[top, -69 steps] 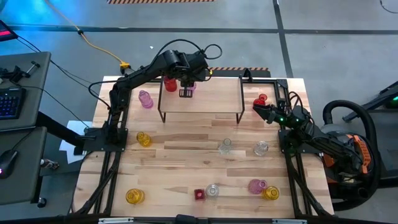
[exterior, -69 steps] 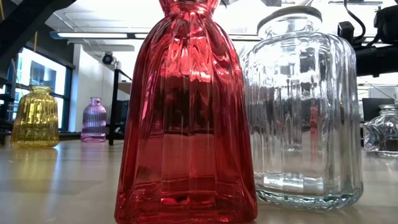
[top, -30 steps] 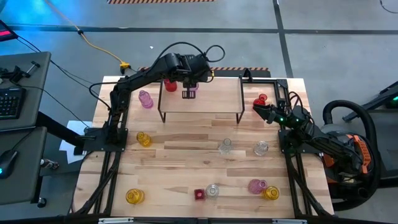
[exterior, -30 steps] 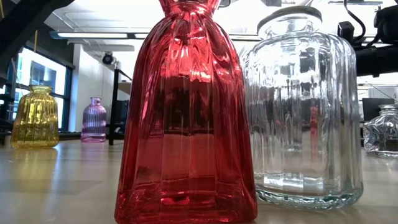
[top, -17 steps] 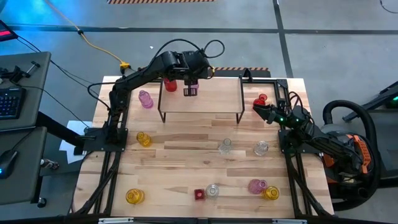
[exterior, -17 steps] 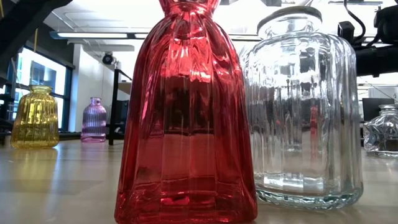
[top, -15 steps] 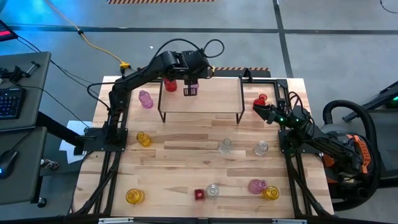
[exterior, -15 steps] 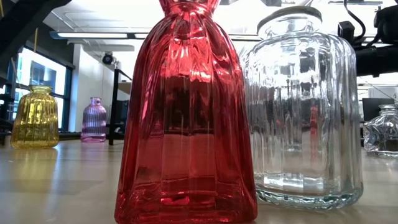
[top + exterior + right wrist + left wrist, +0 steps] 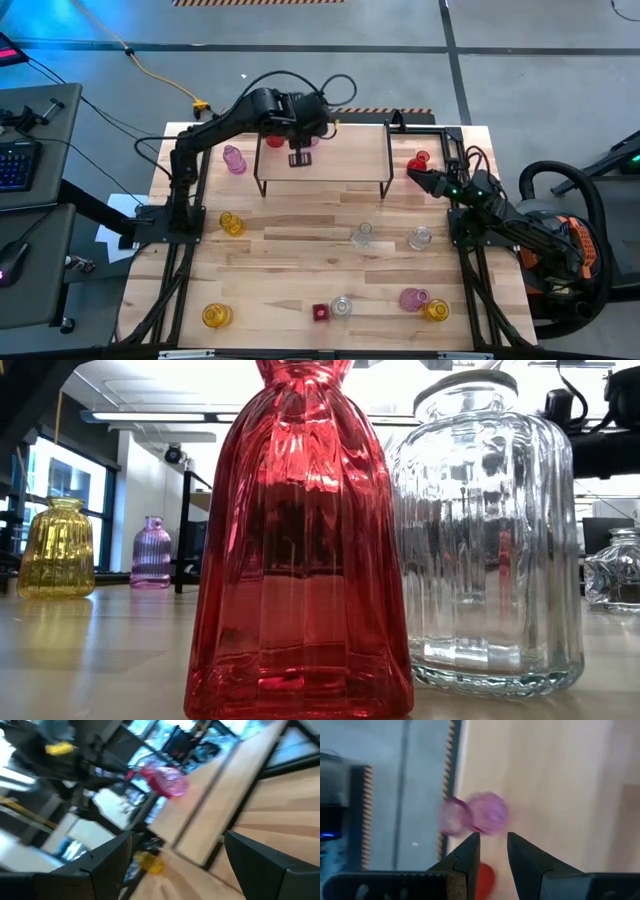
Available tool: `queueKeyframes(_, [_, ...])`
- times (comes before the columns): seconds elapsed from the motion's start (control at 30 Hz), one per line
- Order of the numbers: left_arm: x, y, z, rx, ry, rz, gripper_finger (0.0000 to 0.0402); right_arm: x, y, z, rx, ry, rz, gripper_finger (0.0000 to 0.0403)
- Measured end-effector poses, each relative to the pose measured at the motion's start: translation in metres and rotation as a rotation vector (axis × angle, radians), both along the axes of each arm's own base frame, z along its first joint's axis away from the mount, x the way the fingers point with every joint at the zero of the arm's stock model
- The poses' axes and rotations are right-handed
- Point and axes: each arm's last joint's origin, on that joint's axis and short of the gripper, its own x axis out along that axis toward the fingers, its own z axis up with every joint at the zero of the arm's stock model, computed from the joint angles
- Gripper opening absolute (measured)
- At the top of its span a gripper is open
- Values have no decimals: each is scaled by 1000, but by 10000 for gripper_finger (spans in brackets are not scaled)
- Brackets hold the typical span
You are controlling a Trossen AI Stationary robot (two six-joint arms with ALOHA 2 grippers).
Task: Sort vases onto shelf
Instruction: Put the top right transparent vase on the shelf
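Along the near edge of the tabletop (image 9: pixel 300 265) stood a yellow vase (image 9: pixel 216 316), a small red vase (image 9: pixel 320 313), a clear vase (image 9: pixel 342 306), a pink vase (image 9: pixel 412 299) and a second yellow vase (image 9: pixel 435 311). Mid-tabletop held a yellow vase (image 9: pixel 231 223) toward the left edge and two clear vases (image 9: pixel 364 235) toward the right. At the right edge, the right hand (image 9: pixel 415 176) waited with its fingers spread wide and empty, near a red vase (image 9: pixel 419 160). The shelf (image 9: pixel 322 152) stood at the far edge. The left hand (image 9: pixel 299 158) hung above its left end, fingers narrowly parted and holding nothing, a pink vase (image 9: pixel 490 813) on the shelf just ahead of its tips and a red vase (image 9: pixel 274 137) alongside. A purple vase (image 9: pixel 234 159) stood on the tabletop left of the shelf.
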Motion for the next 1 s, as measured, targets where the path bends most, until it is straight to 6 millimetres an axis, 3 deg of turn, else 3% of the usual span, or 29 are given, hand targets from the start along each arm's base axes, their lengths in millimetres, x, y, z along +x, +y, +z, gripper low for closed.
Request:
queueKeyframes(0.13, [-6,-17,4,-119,-17,-9,90,-1,2,10,-7,-70,38,302])
queueKeyframes(0.5, [-16,-64,24,-303,-145,-69,90,-17,14,72,-171,-126,108,302])
queueKeyframes(0.77, [-34,-90,43,-335,-222,-72,90,-23,19,109,-127,69,121,302])
queueKeyframes(1.0, [-55,-104,61,-360,-293,-73,90,-17,18,129,82,343,247,302])
